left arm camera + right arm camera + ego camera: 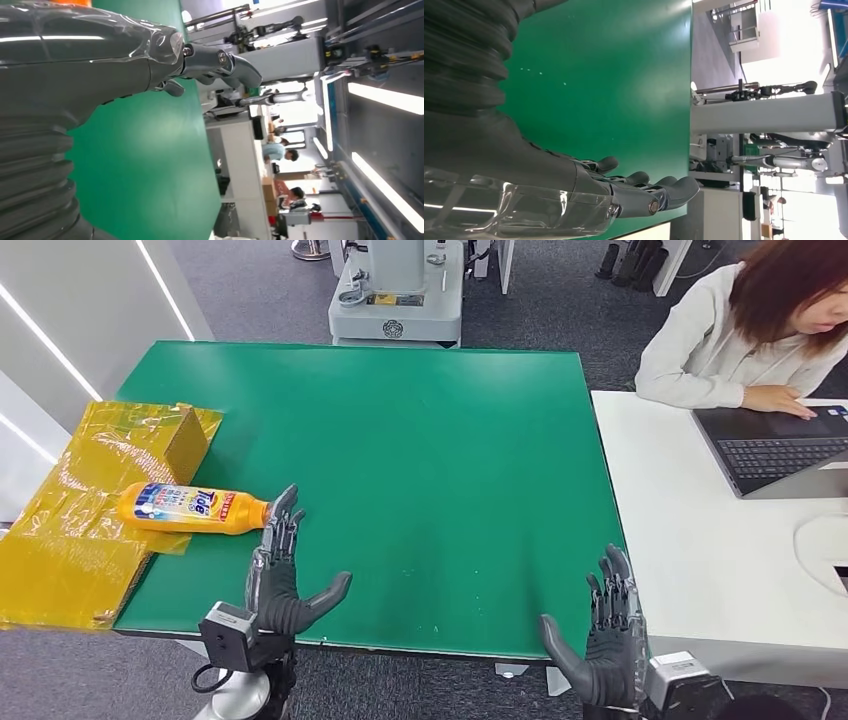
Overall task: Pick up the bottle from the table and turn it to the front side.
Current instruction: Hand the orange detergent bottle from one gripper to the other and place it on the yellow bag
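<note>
An orange bottle with a blue and white label lies on its side at the left edge of the green table, its cap end pointing right. My left hand hovers open just right of the cap, fingertips well above it, holding nothing. In the left wrist view the left hand has its fingers stretched over the green surface. My right hand is open at the table's near right corner, far from the bottle. In the right wrist view the right hand shows straight fingers above the green top.
Yellow crinkled wrapping and a cardboard box lie under and behind the bottle, overhanging the table's left edge. A white desk with a laptop stands at right, where a person sits. A machine base stands beyond the far edge.
</note>
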Tool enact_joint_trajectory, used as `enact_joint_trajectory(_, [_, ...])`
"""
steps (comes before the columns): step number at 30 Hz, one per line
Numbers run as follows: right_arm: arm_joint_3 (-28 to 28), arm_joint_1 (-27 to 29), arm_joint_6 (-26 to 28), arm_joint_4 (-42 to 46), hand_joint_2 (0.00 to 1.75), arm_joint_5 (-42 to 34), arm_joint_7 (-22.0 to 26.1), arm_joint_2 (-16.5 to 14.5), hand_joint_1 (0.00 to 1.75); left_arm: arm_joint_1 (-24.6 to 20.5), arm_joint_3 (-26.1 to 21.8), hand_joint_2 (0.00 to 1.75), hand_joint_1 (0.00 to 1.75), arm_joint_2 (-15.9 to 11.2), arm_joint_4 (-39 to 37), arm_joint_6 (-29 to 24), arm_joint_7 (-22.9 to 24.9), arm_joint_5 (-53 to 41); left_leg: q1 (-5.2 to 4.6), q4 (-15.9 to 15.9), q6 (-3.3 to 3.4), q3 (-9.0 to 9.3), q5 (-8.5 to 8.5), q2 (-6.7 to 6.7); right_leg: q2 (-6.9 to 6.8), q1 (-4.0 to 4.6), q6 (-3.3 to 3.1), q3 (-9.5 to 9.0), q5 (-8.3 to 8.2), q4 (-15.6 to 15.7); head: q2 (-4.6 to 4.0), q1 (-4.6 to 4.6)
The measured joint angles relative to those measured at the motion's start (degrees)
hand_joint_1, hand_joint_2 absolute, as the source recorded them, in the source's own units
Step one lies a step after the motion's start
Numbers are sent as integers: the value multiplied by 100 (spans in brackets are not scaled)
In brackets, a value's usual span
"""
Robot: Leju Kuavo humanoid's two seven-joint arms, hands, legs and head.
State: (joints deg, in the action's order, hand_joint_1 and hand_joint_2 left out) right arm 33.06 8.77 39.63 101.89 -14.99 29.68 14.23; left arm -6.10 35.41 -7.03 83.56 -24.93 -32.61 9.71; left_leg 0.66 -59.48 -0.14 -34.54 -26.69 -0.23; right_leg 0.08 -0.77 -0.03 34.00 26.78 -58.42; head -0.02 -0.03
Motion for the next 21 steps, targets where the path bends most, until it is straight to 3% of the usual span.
enact_joint_trajectory(15, [70,28,-104,42,175,78,-124,-2,0,119,-47,175,0,-128,83,296,304,-136,0,1,0,-1,0,-1,-1,0,0,-2,0,-1,0,1])
enact_joint_trajectory(21, [103,-26,-449,8,175,239,-262,-76,0,302,-225,175,0,-217,179,328,304,-205,0,3,0,0,0,0,0,0,0,-1,0,-1,0,1])
